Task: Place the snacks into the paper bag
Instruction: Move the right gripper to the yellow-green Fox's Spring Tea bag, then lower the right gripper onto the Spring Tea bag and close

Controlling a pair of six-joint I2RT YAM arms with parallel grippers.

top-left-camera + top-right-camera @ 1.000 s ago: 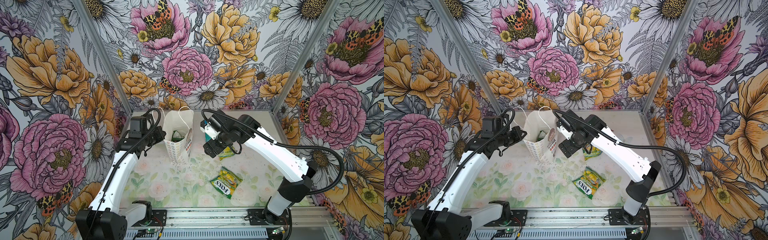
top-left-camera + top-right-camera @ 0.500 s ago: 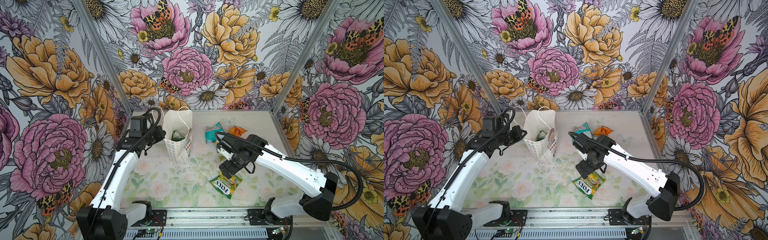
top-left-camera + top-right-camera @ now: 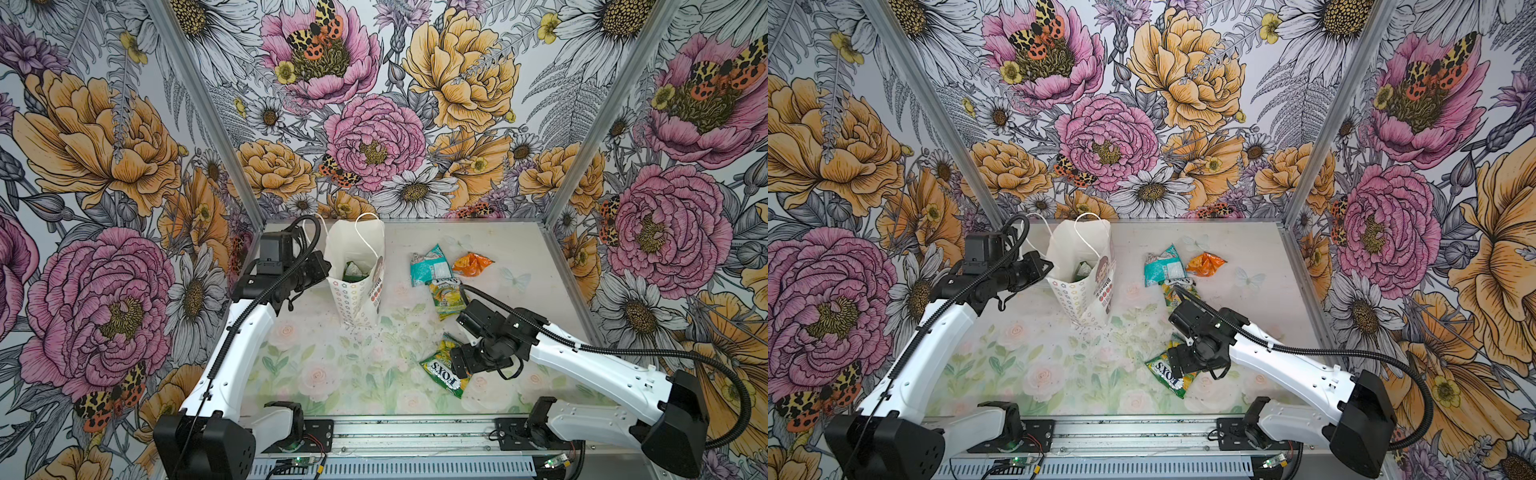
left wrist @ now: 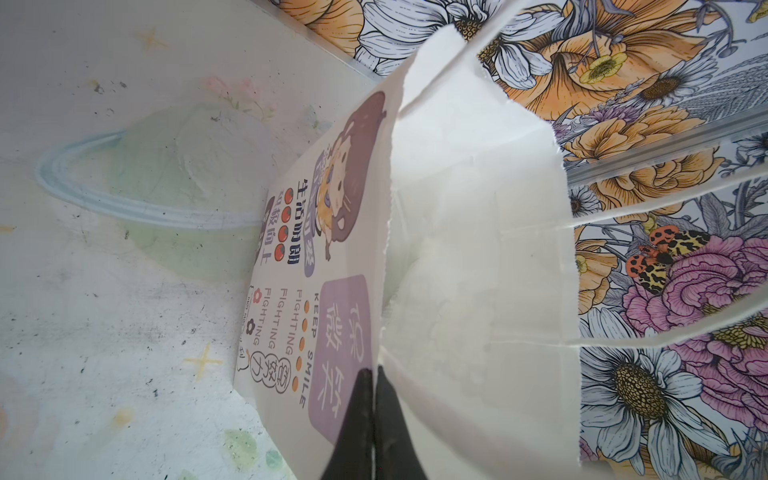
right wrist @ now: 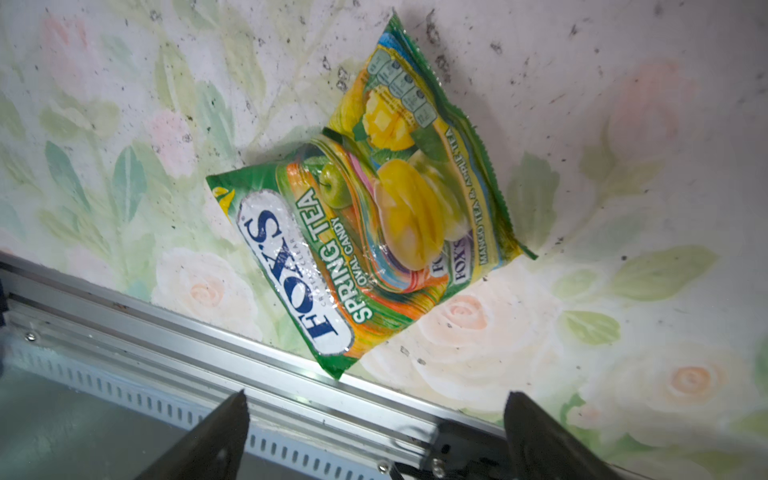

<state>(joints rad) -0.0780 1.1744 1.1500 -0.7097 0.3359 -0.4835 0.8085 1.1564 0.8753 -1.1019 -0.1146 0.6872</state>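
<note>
Right tool (image 5: 376, 397) has moved from paper bag (image 3: 358, 303) to FOX'S packet (image 5: 374, 249).

A robot lab test booth: floral-printed wall panels (image 3: 374, 124) enclose a tabletop (image 3: 332, 374), with two robot arms (image 3: 237, 357) bolted to an aluminium rail (image 3: 415, 434).

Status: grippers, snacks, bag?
Left gripper shut on tall white paper bag rim. Right gripper open over green FOX'S foil packet. Teal packet, orange packet, second green packet loose; nothing blocking.
</note>
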